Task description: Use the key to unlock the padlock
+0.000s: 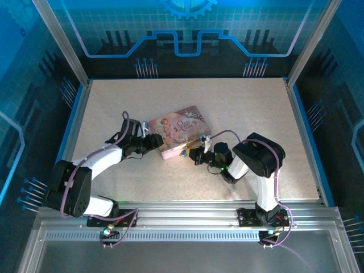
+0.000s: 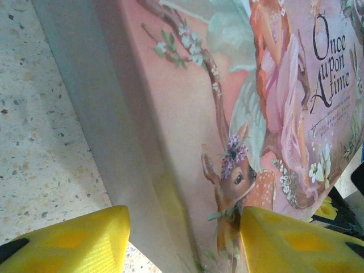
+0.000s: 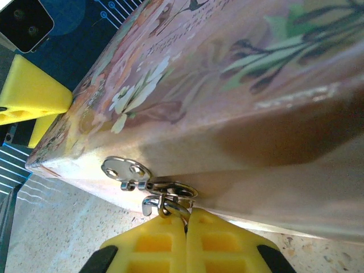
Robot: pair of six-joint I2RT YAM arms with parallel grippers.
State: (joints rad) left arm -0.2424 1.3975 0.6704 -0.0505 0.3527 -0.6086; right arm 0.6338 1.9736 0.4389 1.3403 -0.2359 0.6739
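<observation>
The pink illustrated tin (image 1: 182,132) lies mid-table. A silvery hasp (image 3: 126,170) is riveted to its front wall, and the padlock's metal shackle (image 3: 170,200) hangs through it. My right gripper (image 3: 186,227) is shut just in front of the padlock right below the hasp, and its yellow fingers (image 3: 153,244) hide the lock's body. The key is hidden. My left gripper (image 2: 185,239) straddles the tin's left end (image 2: 187,131), one finger on the side wall and one on the lid, clamping it. From above, the left gripper (image 1: 153,142) and right gripper (image 1: 195,153) flank the tin.
The speckled beige table (image 1: 256,114) is framed by aluminium rails and blue walls. The left gripper's yellow finger (image 3: 28,94) sits at the tin's far end in the right wrist view. Both arm bases stand at the near edge.
</observation>
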